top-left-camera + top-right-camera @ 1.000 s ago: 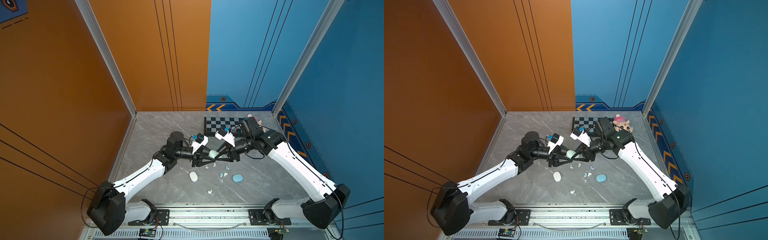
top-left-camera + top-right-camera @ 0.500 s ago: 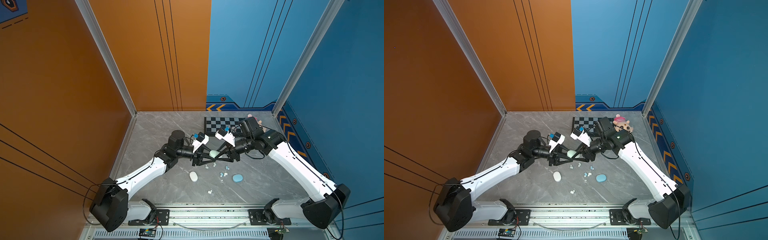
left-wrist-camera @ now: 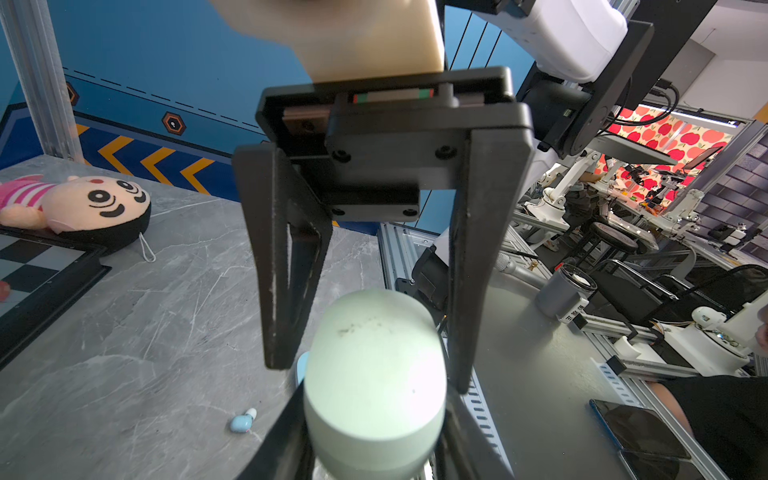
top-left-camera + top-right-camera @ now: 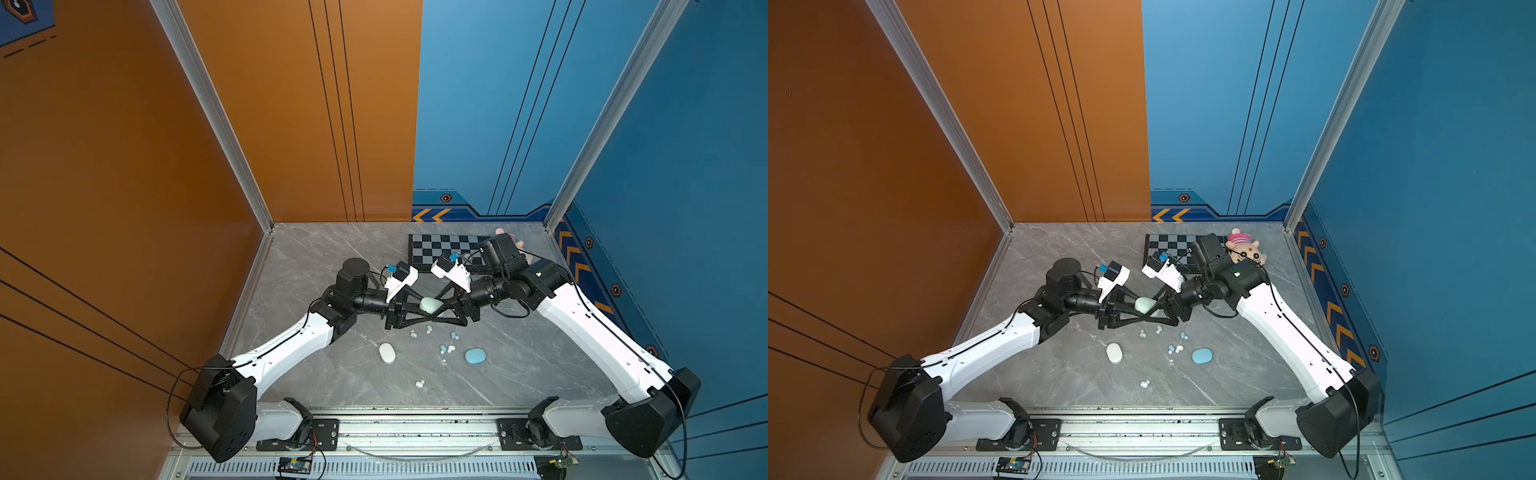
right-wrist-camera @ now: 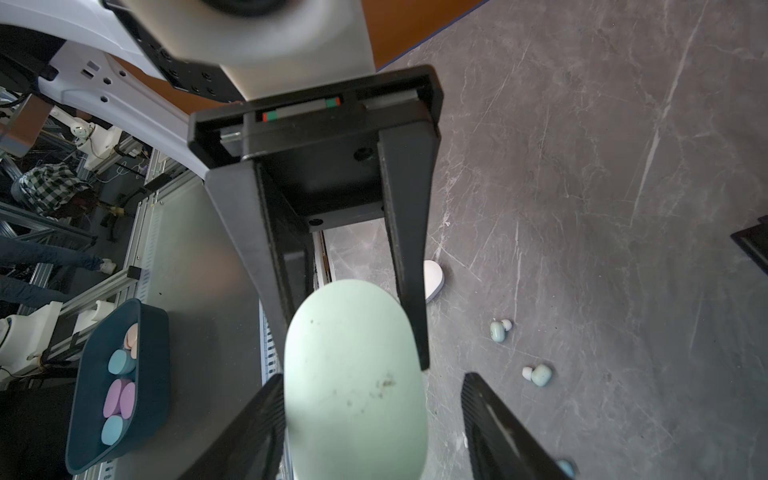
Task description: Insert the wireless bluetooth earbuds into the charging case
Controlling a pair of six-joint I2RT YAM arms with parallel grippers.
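Tabletop (image 4: 332, 257) — left claw (image 3: 374, 397) grips mint case (image 4: 429, 304) well off every edge.

Three charging cases (image 4: 1114, 353) are counted: a mint green case (image 4: 430, 305), a white case (image 4: 387, 353), a light blue case (image 4: 475, 356). Six earbuds (image 4: 429, 329), one plush toy (image 4: 1246, 251) and one checkerboard (image 4: 432, 249) are seen.

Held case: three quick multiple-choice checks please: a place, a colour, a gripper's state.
1. The white case lies: A) nearer the left arm than the blue case is; B) on top of it; C) in a gripper.
2. The held case is: A) pink; B) mint green; C) black.
3. The right gripper is: A) shut on it; B) shut on the white case; C) open.
1A, seen in both top views; 2B, plain in both wrist views; 3C, one finger stands clear; the left gripper clamps it.
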